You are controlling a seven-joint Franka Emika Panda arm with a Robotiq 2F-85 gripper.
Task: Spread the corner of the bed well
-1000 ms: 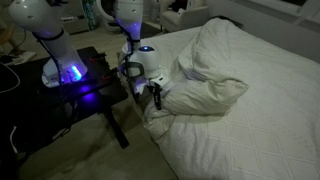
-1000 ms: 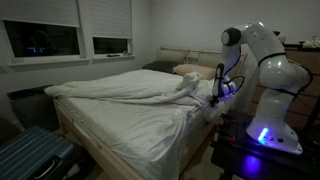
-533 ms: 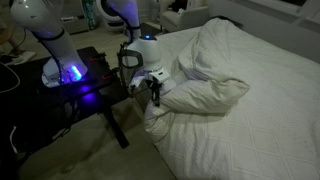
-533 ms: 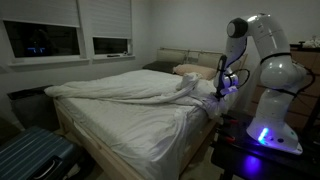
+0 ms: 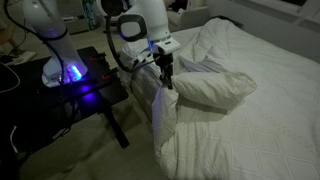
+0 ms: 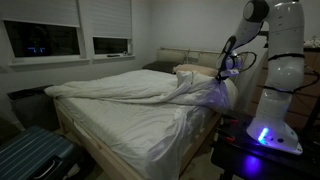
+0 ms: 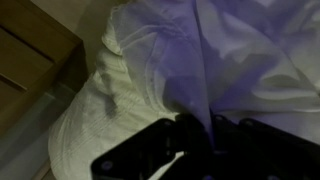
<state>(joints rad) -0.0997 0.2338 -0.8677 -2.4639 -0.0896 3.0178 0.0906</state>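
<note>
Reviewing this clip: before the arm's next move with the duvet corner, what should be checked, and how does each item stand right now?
1. Gripper shut on the corner: ok.
2. Corner raised above the bed, fabric hanging below the gripper: ok.
3. Corner spread flat: not ok; the duvet lies bunched and folded back.
4. Hanging fabric apart from the black table: cannot tell.
5. Depth of fabric between the fingers: cannot tell; the wrist view is dark.

One bed [image 6: 135,125] — one arm [image 6: 287,55], two windows [image 6: 42,40].
</note>
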